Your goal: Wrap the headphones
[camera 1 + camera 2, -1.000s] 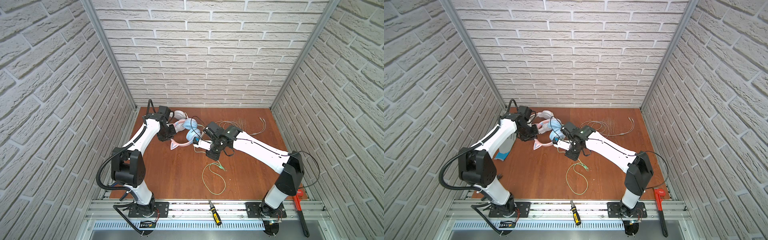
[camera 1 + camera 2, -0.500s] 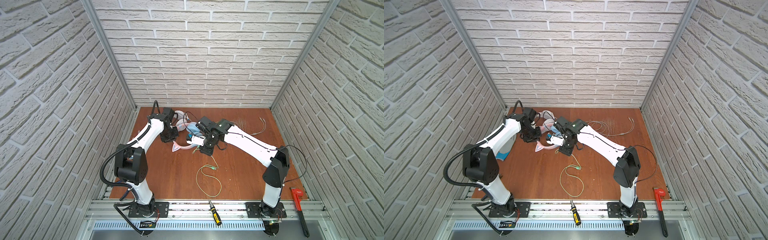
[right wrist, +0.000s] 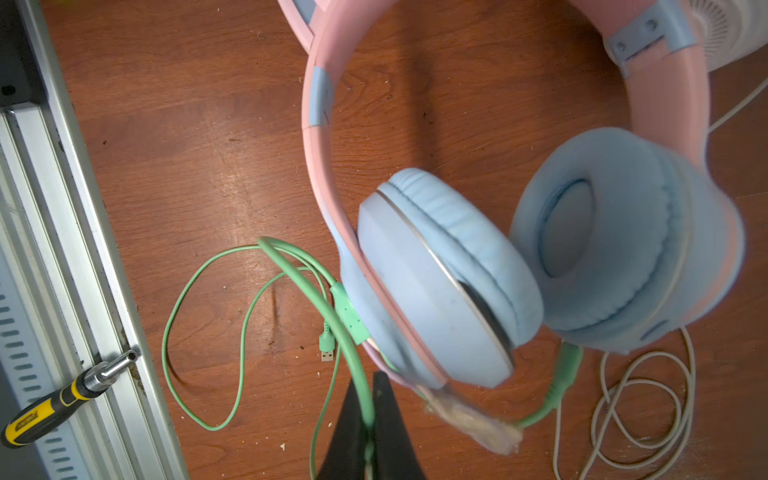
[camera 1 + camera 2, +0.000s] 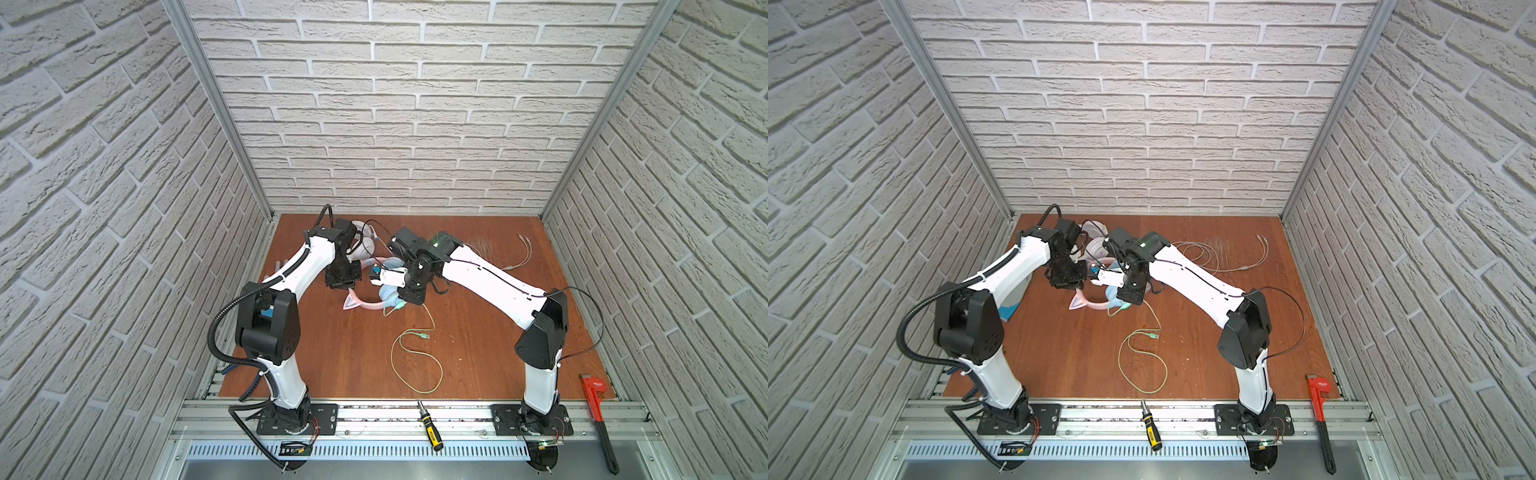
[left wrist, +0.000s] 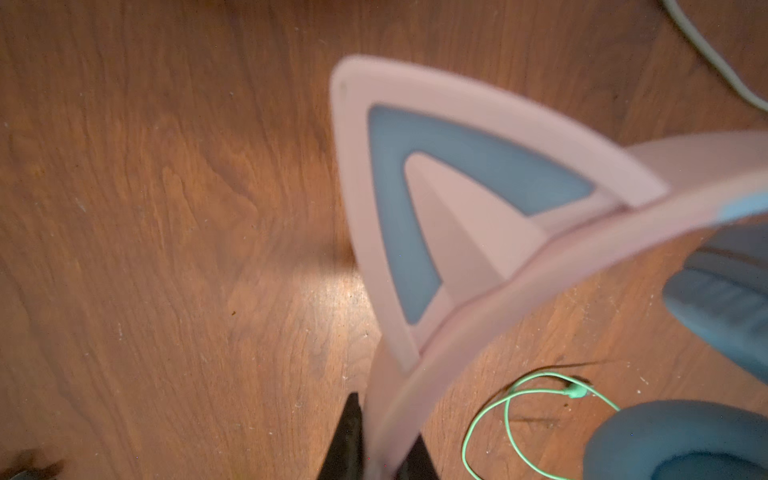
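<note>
Two grippers meet near the back left of the table [image 4: 478, 353]. The left gripper [image 5: 378, 449] is closed tight, its dark fingers [image 5: 347, 440] pinching the band of the pink headphones [image 5: 519, 291] just below the one cat ear [image 5: 415, 187] that its wrist view shows, pink with a blue inset. The right gripper [image 3: 370, 419] is closed as well, nipping the green cable [image 3: 353, 361] between its fingers, near where that cable enters one of the two light-blue cups [image 3: 436, 282]. In both top views the pink headphones [image 4: 365, 305] sit between the two grippers. From there the green cable [image 4: 415, 357] runs toward the front in one loose loop on the wood, one of its plugs lying on the table by the loop. There are two pairs in all: the white headphones [image 4: 365, 249] lie behind the pink pair, toward the back wall and partly hidden by the arms, and their white cable [image 4: 1204, 253] spreads in loose coils to the right along the back of the table. One screwdriver [image 4: 430, 428] with a yellow and black handle lies on the front rail [image 4: 374, 415]; the label on its handle is too blurred to read. One red wrench [image 4: 600, 419] lies at the front right, and the white writing on its head is too small to read.
</note>
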You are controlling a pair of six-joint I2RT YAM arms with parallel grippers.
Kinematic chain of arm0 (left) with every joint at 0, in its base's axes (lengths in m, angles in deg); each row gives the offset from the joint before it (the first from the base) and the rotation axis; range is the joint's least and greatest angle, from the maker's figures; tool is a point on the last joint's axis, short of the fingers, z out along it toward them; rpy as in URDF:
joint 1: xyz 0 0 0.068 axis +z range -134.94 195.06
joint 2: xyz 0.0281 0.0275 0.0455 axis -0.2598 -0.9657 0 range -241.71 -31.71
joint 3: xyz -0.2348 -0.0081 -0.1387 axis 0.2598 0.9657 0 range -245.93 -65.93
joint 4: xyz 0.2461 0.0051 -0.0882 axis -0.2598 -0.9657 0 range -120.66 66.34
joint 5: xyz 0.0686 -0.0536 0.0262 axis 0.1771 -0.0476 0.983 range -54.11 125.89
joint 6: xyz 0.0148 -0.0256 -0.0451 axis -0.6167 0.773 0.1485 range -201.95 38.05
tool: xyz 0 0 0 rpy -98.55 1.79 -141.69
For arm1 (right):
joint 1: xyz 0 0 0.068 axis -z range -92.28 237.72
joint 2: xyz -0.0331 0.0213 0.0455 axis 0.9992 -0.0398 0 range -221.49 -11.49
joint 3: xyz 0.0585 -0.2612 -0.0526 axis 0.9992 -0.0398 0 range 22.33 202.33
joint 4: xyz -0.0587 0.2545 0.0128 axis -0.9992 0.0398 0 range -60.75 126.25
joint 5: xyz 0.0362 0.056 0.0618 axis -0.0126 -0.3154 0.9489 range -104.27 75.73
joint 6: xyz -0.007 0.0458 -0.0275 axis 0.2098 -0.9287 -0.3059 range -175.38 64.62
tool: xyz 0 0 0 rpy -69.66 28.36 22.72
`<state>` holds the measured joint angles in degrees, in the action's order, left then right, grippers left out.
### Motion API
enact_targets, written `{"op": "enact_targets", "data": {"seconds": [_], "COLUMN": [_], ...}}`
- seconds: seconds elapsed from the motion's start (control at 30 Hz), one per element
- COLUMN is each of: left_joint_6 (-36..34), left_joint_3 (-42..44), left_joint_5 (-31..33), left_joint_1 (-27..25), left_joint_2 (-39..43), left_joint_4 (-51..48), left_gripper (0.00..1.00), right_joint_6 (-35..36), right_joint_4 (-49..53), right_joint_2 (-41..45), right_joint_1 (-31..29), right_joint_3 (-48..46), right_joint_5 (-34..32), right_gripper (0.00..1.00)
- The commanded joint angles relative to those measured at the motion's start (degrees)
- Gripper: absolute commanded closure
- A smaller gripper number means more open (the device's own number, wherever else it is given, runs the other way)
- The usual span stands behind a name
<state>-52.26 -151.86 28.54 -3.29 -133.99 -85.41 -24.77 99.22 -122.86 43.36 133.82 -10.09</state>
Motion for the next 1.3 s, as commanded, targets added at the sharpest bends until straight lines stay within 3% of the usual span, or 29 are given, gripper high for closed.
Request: {"op": "enact_targets", "data": {"seconds": [0.0, 0.3, 0.6, 1.27], "left_joint_6": [-3.34, -5.98, -7.76, -10.8], "left_joint_3": [-2.34, -3.89, -3.29, -1.09], "left_joint_5": [-1.52, -1.61, -2.91, -4.77], "left_joint_1": [-0.82, -2.6, -3.42, -3.89], "left_joint_2": [-0.43, -2.34, -2.24, -2.21], "left_joint_4": [-1.95, -3.11, -3.11, -2.27], "left_gripper": [1.0, 1.0, 1.0, 1.0], "right_joint_6": [2.32, 5.34, 3.23, 0.76], "right_joint_4": [-1.53, -4.66, -8.01, -16.93], "right_joint_2": [0.28, -0.07, -1.05, 1.68], "right_joint_1": [0.24, 0.24, 0.58, 2.41], "right_joint_3": [1.02, 0.01, -1.73, -6.34], "right_joint_5": [-0.7, -3.78, -8.3, -10.16], "right_gripper": [0.94, 0.89, 0.85, 0.76]}}
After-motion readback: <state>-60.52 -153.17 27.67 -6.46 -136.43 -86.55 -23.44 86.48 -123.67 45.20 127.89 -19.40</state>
